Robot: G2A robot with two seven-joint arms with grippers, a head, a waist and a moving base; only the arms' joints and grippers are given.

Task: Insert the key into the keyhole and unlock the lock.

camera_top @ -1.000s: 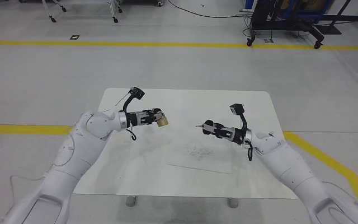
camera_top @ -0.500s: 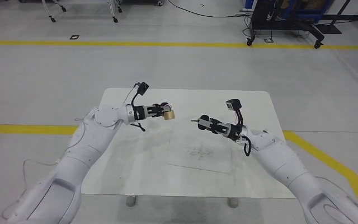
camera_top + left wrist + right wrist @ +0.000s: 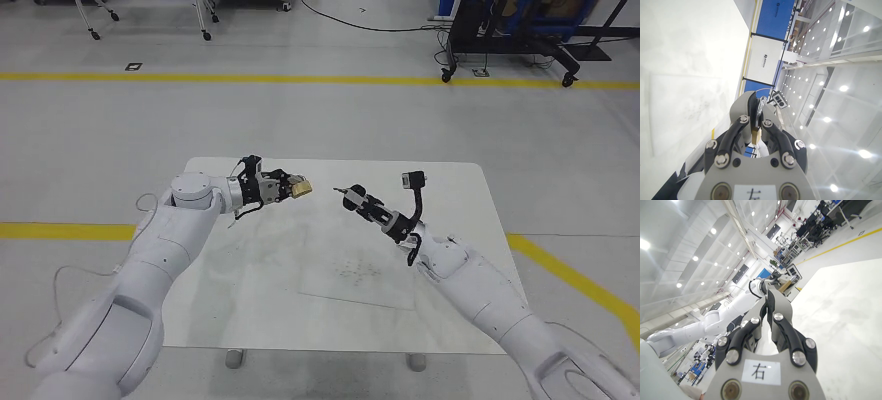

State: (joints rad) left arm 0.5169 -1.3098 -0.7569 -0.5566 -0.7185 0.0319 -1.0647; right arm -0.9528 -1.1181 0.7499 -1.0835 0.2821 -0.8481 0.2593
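Above the far side of the white table, the left gripper clamps a brass lock in mid-air. Facing it, a little apart, the right gripper pinches the key, tip toward the lock.

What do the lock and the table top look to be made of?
Lock: probably brass, going by its dull yellow-gold body. Its shackle is silvery and shiny, so likely steel or chrome plate. Table: white matte top with dark scuffs, perhaps laminate or painted board, though the look leaves it open.
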